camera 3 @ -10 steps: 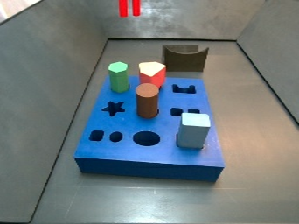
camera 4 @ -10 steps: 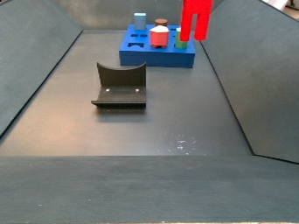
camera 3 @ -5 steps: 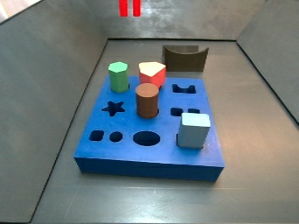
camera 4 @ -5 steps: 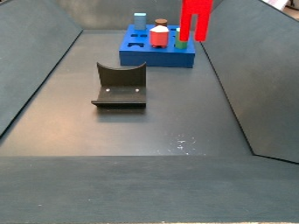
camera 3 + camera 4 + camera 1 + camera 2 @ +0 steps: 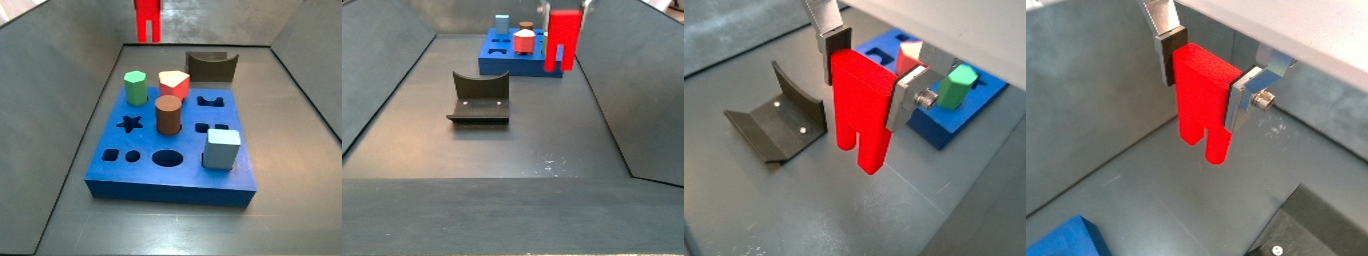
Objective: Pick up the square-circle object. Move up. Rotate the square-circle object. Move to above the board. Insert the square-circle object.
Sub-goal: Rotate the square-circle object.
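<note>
The tool (image 5: 869, 80) clamps the square-circle object (image 5: 863, 115) (prongs down) beside the board (image 5: 520, 57).

Gripper (image 5: 865, 75) pointing down, raised; fingers (image 5: 906, 95) clamped on opposite faces of the square-circle object (image 5: 861, 115), prongs hanging below fingertips.
</note>
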